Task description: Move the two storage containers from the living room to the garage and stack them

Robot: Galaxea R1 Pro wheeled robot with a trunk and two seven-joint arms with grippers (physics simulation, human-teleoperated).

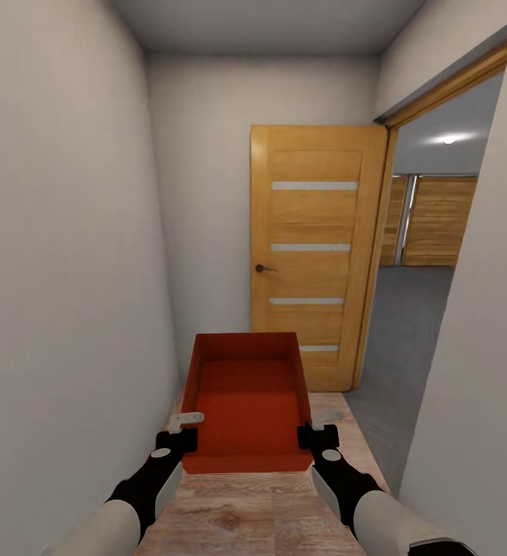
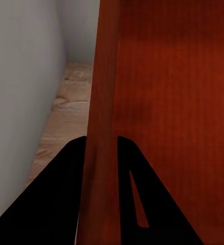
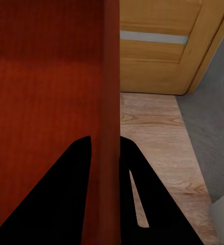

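One orange-red storage container (image 1: 247,405) hangs in front of me above the light wood-plank floor of a narrow hallway. My left gripper (image 1: 177,442) is shut on its left wall (image 2: 103,117), black fingers (image 2: 66,173) on either side of the thin wall. On the opposite wall (image 3: 110,102) my right gripper (image 1: 317,437) is shut, with its fingers (image 3: 137,173) straddling the wall. The bin is empty inside. Through the doorway on the right I see dark grey concrete floor (image 1: 403,332) of the garage, with a slatted wooden door (image 1: 438,220) at its far side.
White walls close in on the left (image 1: 60,270) and right (image 1: 477,386). An open light-wood door (image 1: 315,255) with frosted strips stands straight ahead, swung against the end wall. The doorway to the grey-floored room opens at the right front.
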